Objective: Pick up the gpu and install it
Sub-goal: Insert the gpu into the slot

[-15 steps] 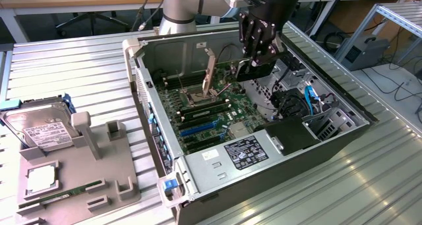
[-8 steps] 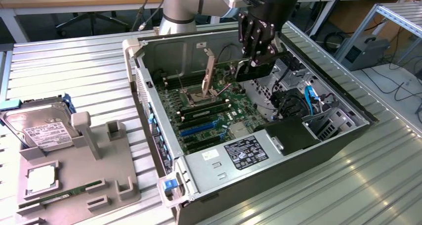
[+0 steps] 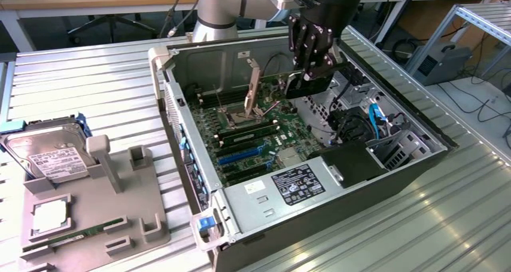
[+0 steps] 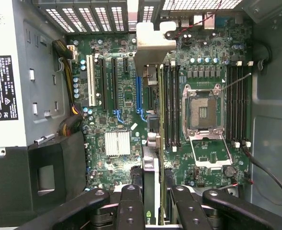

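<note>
The fingers are closed on the graphics card, one on each flat side, so the gripper holds the card on its edge. In the exterior view the gripper hangs inside the open computer case, with the card under it, above the motherboard and not yet in a slot. The card's pale bracket points to the vented back wall of the case.

I judge this is the step of bringing the card down to its slot. To do it well, the card should stay upright and parallel to the blue slot, which lies just beside its line. The bracket must meet the back wall squarely, and the push should go straight down, clear of the memory sticks.

The power supply carries a black label with white marks, too small to read. The hard drive on the exterior view's left has a white label, also unreadable. A small green mark shows on the card's edge.
</note>
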